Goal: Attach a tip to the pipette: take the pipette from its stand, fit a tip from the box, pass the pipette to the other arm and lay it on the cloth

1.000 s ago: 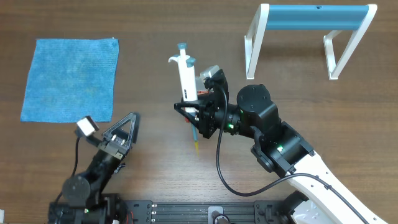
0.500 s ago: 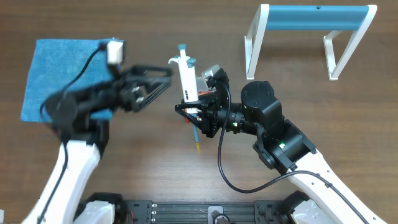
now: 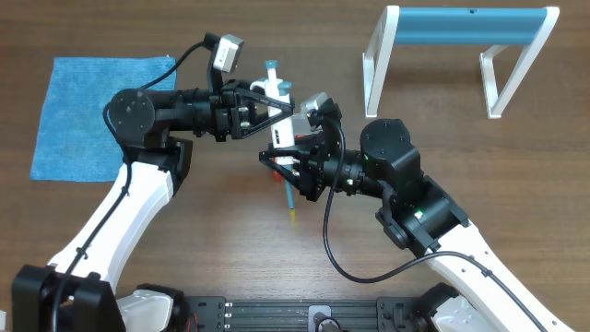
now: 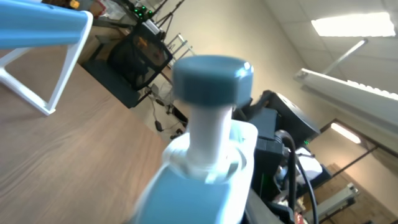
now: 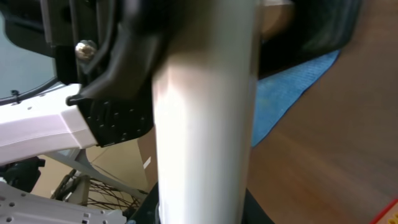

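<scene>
**Operator:** Report task status.

**Technician:** The pipette (image 3: 279, 138) is off the stand (image 3: 461, 26) and carries a yellow tip (image 3: 292, 214). The right hand (image 3: 288, 152) is clamped on its body above the middle of the table (image 3: 212, 249). The left hand (image 3: 263, 106) is at the pipette's upper part. It is partly open; whether it is closing cannot be determined. Judged stage: handover. Remaining steps: transfer, then placement on the cloth (image 3: 74, 111).

**Operator:** Clearance?

**Technician:** The cloth lies near the table's left edge, well apart from the pipette, with bare table between them. The stand occupies the far right corner, away from that route. The two hands are close together, so the release needs care.
</scene>
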`<act>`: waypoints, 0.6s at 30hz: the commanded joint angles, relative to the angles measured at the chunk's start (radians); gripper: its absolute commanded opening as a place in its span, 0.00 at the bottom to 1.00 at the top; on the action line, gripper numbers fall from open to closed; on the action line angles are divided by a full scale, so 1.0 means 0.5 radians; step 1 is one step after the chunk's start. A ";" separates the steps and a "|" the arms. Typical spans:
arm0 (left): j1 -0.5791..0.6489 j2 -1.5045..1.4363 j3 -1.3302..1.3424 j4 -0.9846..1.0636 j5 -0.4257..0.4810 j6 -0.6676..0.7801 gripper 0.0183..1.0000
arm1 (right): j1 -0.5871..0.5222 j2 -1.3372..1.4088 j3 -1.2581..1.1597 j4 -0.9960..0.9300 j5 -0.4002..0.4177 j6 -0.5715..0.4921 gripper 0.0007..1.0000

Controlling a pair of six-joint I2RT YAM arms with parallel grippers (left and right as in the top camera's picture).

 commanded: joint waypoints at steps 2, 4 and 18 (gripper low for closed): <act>-0.071 0.000 0.043 -0.007 -0.184 0.002 0.01 | 0.012 -0.014 0.030 0.029 -0.070 -0.037 0.08; -0.094 0.001 0.043 -0.008 -0.235 0.003 0.01 | 0.012 -0.014 0.030 0.029 -0.070 -0.037 0.56; 0.423 0.001 0.043 -1.915 -0.175 1.145 0.01 | -0.589 -0.233 0.031 -0.578 -0.473 -0.349 0.80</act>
